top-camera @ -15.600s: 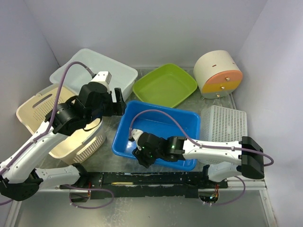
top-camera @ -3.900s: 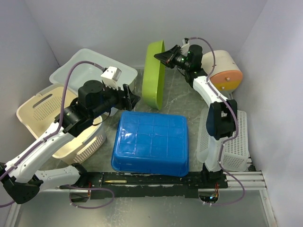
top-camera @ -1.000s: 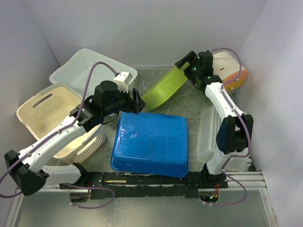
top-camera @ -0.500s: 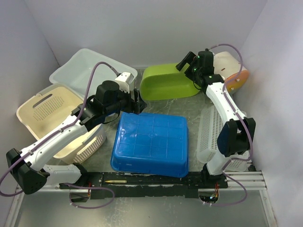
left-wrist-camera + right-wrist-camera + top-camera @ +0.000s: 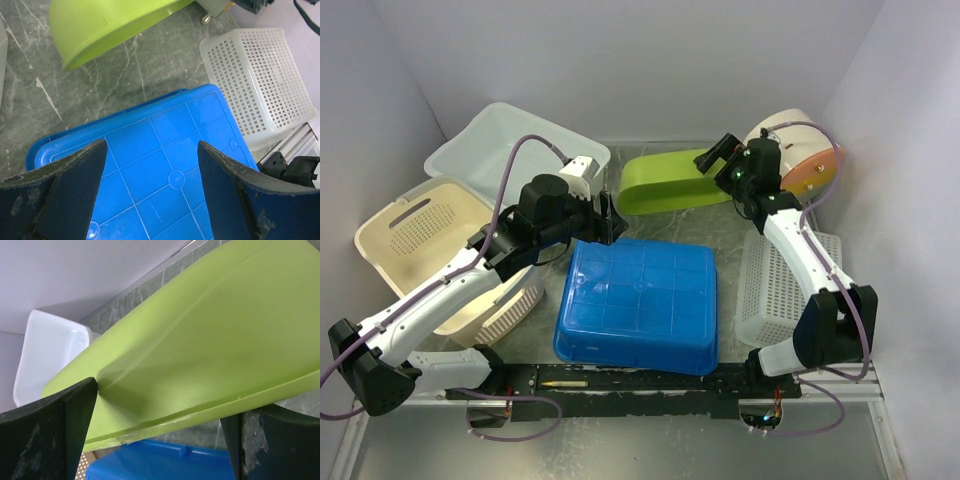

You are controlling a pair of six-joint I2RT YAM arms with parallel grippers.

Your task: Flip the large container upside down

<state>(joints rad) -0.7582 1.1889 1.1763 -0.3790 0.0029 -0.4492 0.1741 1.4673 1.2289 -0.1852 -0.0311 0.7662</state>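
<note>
Top view: blue bin (image 5: 638, 305) upside down on surface (image 5: 717, 222). Wrist views alone show left tool (image 5: 150, 150) spread over the bin, right tool (image 5: 162, 400) spread at green tray (image 5: 200, 330).

Bare table (image 5: 670, 225) runs between blue container (image 5: 638, 305) and green tray (image 5: 660, 182); mesh basket (image 5: 765, 300) crowds the right.

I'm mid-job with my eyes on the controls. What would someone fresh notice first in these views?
The big blue bin lies bottom-up in the middle of the table, its ribbed underside facing the top camera. The left gripper is open over its far edge. Behind it, the lime-green tray is tilted with its underside showing, and the right gripper is open at its right end.
</note>
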